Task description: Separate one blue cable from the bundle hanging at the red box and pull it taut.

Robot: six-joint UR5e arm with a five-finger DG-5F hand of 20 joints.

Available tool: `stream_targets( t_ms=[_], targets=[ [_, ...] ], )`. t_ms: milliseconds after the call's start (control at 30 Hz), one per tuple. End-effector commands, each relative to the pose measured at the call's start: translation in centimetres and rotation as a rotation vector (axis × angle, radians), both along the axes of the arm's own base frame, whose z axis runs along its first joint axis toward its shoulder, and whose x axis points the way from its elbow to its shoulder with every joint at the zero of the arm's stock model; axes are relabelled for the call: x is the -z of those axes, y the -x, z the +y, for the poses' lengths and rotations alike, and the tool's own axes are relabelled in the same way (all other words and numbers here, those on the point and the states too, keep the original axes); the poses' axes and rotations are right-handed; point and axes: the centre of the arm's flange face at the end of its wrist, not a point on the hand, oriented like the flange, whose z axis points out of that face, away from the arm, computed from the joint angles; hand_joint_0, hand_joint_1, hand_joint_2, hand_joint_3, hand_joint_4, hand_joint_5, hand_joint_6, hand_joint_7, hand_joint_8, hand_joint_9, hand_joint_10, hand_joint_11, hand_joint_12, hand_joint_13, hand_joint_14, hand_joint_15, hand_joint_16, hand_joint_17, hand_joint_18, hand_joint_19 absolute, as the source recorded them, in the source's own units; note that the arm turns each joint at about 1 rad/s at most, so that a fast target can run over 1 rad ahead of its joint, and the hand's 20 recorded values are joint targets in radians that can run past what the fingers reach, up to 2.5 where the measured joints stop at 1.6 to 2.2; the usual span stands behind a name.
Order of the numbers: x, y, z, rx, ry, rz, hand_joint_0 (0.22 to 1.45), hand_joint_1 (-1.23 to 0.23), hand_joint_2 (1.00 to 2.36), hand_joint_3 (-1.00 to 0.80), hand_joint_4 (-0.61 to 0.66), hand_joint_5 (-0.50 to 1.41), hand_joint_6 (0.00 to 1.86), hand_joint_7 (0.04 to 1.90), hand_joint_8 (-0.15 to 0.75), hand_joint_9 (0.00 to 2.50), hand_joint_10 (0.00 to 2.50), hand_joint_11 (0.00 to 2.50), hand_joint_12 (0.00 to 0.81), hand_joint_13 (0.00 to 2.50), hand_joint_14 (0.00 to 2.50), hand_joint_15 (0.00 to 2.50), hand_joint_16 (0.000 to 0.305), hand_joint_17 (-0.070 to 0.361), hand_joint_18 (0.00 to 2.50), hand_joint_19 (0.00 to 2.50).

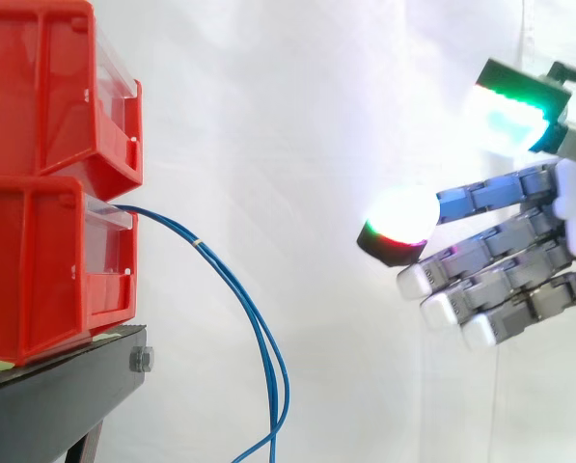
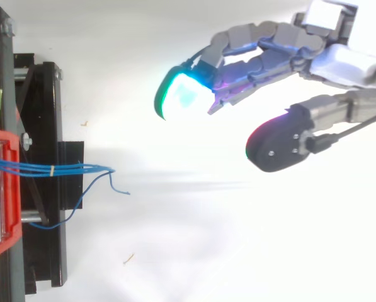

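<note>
Hand (image 1: 505, 253) hangs spread, well apart from blue cables (image 2: 68, 168).

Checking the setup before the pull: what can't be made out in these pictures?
- Side view: the blue cables leave the bottom edge; lower ends unseen.
- Side view: their start is hidden inside the lower red bin.
- Top view: the strands overlap, too thin to count.
- Both views: the hand is cut by the right edge.

Robot hand (image 1: 519, 260) in mid-air, fingers (image 1: 461, 256) nearly straight and spread, holding nothing.
</note>
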Motion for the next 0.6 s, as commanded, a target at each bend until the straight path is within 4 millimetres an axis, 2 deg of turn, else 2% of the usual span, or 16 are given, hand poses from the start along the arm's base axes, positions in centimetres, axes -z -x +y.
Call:
stream_targets(
  t_ms=[0,133,567],
  targets=[
    [2.1,-1.8,0.1,0.009,-0.008,-0.005,0.48,-0.60,1.00,-0.50,0.18,-0.21,0.50,0.84,0.255,0.60,0.01,0.29,0.331,0.66,0.01,0.25,0.047,0.106,0.65,0.30],
    [2.5,-2.7,0.1,0.011,-0.008,-0.010,0.48,-0.60,1.00,-0.50,0.18,-0.21,0.50,0.84,0.255,0.60,0.01,0.29,0.330,0.66,0.01,0.26,0.047,0.105,0.65,0.30],
    [2.2,-3.1,1.0,0.035,0.008,-0.039,0.48,-0.59,1.00,-0.50,0.18,-0.20,0.50,0.84,0.257,0.62,0.01,0.30,0.330,0.68,0.01,0.26,0.046,0.104,0.66,0.30]
  ],
)
